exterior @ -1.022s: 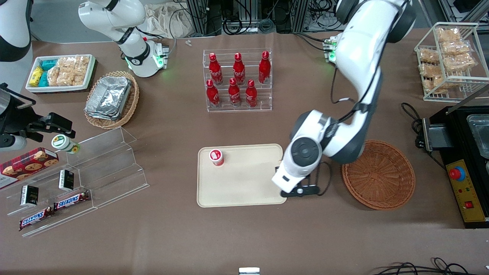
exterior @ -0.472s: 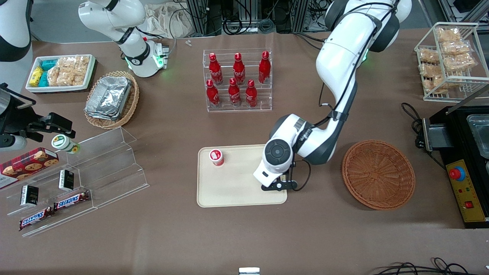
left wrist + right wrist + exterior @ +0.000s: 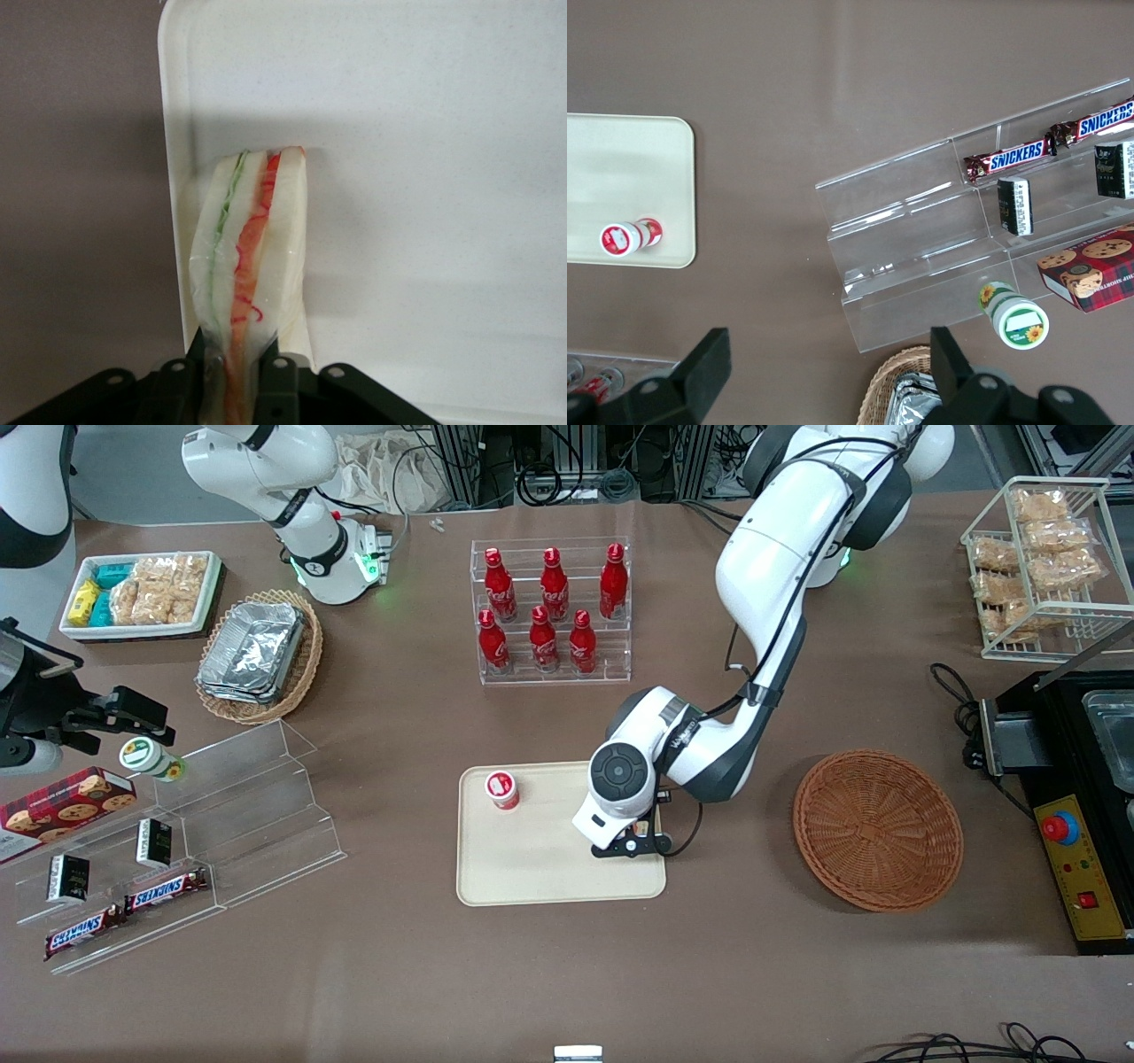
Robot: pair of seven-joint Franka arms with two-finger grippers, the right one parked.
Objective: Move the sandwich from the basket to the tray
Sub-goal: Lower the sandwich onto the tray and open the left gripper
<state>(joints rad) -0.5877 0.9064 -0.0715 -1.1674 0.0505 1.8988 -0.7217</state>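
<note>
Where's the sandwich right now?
The sandwich is clamped in the gripper, hanging over the tray at its end nearest the basket, which holds nothing.

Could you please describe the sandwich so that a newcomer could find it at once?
Find the flat beige rectangular tray. Above its edge nearest the round wicker basket, the gripper holds a pale white bread wedge, the sandwich, marked by green and orange-red filling stripes.
</note>
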